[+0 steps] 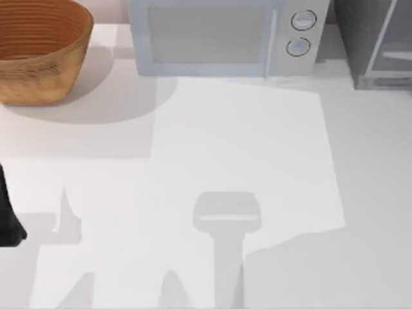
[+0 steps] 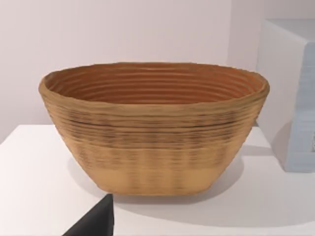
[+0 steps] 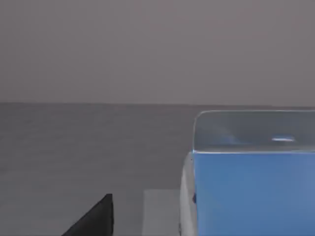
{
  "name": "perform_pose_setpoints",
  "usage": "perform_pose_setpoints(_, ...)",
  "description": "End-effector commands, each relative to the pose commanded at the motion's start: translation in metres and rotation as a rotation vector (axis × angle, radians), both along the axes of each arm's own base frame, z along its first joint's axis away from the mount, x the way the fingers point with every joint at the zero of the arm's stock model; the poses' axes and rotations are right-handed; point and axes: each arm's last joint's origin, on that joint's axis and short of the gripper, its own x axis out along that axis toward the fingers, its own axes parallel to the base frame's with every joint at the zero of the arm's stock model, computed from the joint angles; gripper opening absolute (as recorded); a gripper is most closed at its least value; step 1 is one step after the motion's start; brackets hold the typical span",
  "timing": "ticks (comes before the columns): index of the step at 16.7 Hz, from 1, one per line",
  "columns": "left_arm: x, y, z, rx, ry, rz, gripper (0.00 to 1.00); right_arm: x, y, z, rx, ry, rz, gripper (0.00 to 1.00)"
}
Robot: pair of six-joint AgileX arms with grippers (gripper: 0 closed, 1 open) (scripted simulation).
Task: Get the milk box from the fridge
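I am reaching my right gripper into the fridge (image 1: 376, 45), its spread impossible to tell, with the milk box (image 3: 253, 191) sitting close ahead and off to one side, risking a sideways knock that topples it if I close off-centre.

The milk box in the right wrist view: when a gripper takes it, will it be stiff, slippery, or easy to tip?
The milk box shows flat blue faces and straight edges, so it probably holds its shape under light pressure, though a carton may dent. Its smooth, slightly glossy top suggests that it may slip. It has no round side, so it should not roll; whether it tips easily cannot be told, since its base is hidden.
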Motion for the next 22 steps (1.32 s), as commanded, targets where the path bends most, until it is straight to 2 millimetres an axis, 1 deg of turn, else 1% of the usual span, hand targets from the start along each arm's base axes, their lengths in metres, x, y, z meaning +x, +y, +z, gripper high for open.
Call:
perform_pose_setpoints(1, 0.0000, 0.0000, 0.0000, 0.000, 0.000, 0.000, 1.00, 0.0028, 0.0006, 0.0000, 0.001, 0.003, 0.000, 1.00)
perform_pose_setpoints(5, 0.0000, 0.0000, 0.0000, 0.000, 0.000, 0.000, 1.00, 0.0034, 0.0007, 0.0001, 0.001, 0.003, 0.000, 1.00)
perform_pose_setpoints(18, 0.0000, 0.0000, 0.0000, 0.000, 0.000, 0.000, 1.00, 0.0034, 0.0007, 0.0001, 0.001, 0.003, 0.000, 0.02)
perform_pose_setpoints(19, 0.0000, 0.0000, 0.0000, 0.000, 0.000, 0.000, 1.00, 0.0034, 0.0007, 0.0001, 0.001, 0.003, 0.000, 0.00)
perform_pose_setpoints(22, 0.0000, 0.0000, 0.0000, 0.000, 0.000, 0.000, 1.00, 0.0034, 0.0007, 0.0001, 0.001, 0.003, 0.000, 0.00)
